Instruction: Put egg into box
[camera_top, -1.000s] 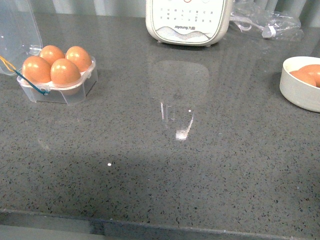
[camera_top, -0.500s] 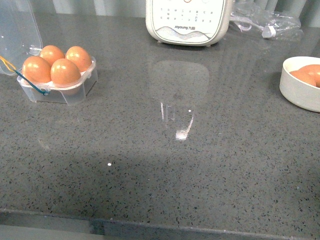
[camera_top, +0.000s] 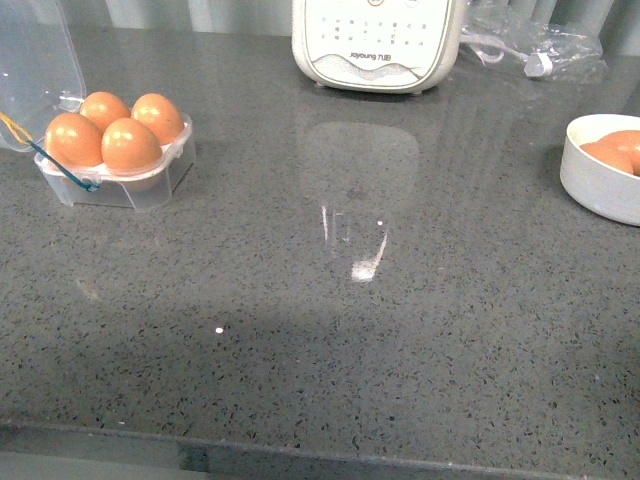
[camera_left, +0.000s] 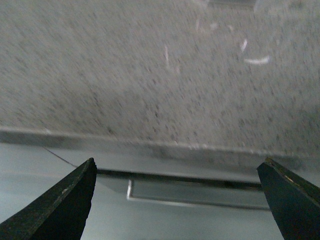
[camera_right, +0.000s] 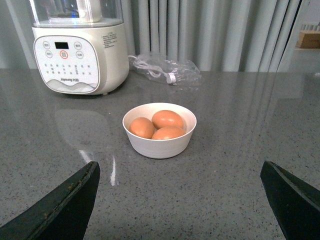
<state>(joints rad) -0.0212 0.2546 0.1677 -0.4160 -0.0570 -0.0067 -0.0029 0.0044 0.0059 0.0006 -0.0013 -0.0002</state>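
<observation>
The box (camera_top: 115, 160) sat near the counter's (camera_top: 350, 330) far left edge, its clear lid (camera_top: 35, 60) swung back and all four cells filled with eggs (camera_top: 130, 143). A white bowl (camera_top: 600, 180) at the right edge held three more eggs (camera_right: 160, 125). Between them the grey surface lay open up to the white appliance (camera_top: 378, 45). The left gripper (camera_left: 175, 200) hung spread wide over the counter's front lip; the right gripper (camera_right: 180, 200) gaped equally wide, facing the bowl

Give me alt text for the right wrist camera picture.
A white bowl holding three brown eggs sits on a grey speckled counter, framed by the open right gripper fingertips; a cream appliance stands behind.
</observation>
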